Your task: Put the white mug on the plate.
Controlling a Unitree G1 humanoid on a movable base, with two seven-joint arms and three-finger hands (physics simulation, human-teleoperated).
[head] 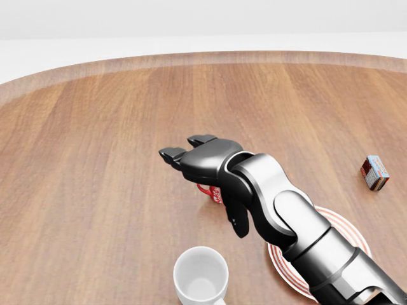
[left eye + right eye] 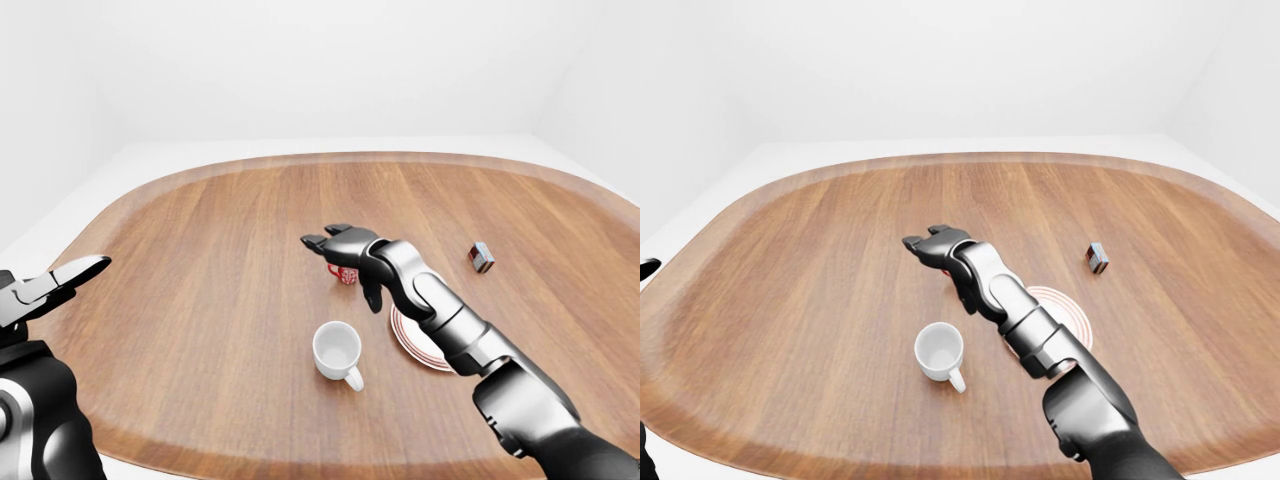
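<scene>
Two mugs on table: white mug (image 1: pixel 201 276) (the target) and a red patterned mug (image 1: pixel 212 193), mostly hidden under the right hand (image 1: pixel 205 159).
White mug, position: below the right hand in the head view, nearer the robot, upright, mouth up; handle at its lower right in the left-eye view. Apart from the hand, not touched.
Plate (image 1: pixel 353 239): red-ringed, lies under the right forearm, to the right of the white mug and close by; nothing sits on it.
White mug, handling (judgement): rigid glazed ceramic, light when empty, smooth and likely slippery, would chip if dropped or knocked against the plate. Best hold looks like fingers round the body from the side, or over the rim opposite the handle; the handle itself seems small for three thick fingers.
Right hand: fingers spread apart and extended, palm down, holding nothing. It hovers over the red mug; whether it touches that mug cannot be told.
Left hand (image 2: pixel 55 279): at far left of the left-eye view, fingers stretched out, nothing in it, well apart from both mugs.
Small box (image 1: pixel 374 173): well to the right of the right hand, not involved.
Step (judgement): reach not yet on target; hand needs to come back toward the white mug.
</scene>
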